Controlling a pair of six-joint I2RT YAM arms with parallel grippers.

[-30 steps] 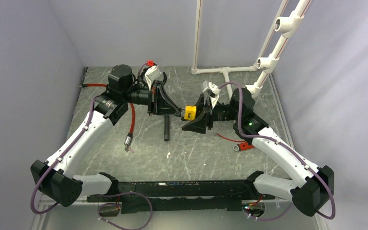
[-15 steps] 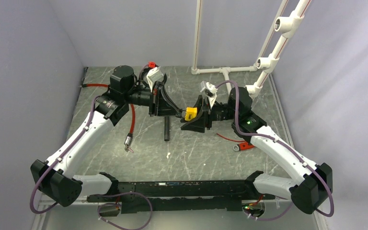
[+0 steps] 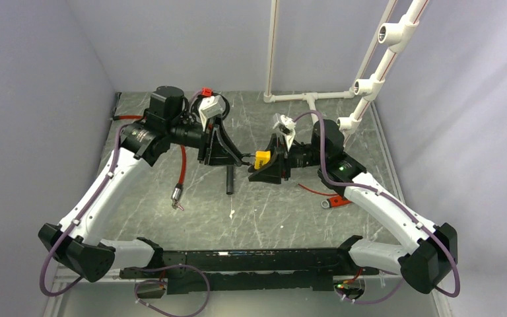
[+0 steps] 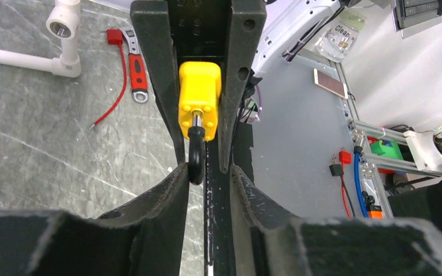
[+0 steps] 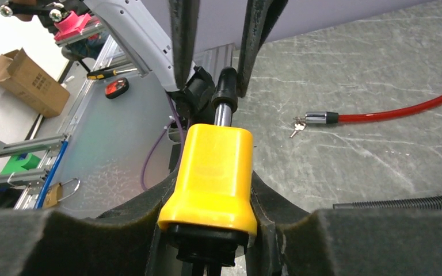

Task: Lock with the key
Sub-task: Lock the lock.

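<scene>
My right gripper [image 3: 266,165] is shut on the yellow padlock [image 3: 262,158] and holds it above the table's middle; the right wrist view shows the padlock [image 5: 216,167] clamped between the pads. A key with a black head [image 5: 227,80] and a metal shaft sticks out of the lock's end. My left gripper [image 3: 241,158] faces the lock, its fingers [image 4: 175,187] standing either side of the key head [image 4: 195,164]. The gap is wider than the head, which touches only one finger.
A red cable [image 3: 182,162] with a metal end and small keys [image 3: 177,197] lies left of centre. A black cylinder [image 3: 230,178] lies under the grippers. A red-handled tool [image 3: 333,201] lies to the right. White PVC pipes [image 3: 310,99] stand at the back.
My left arm has drawn back a little to the left, and its gripper sits slightly lower. My right gripper has followed slightly left and down with the padlock.
</scene>
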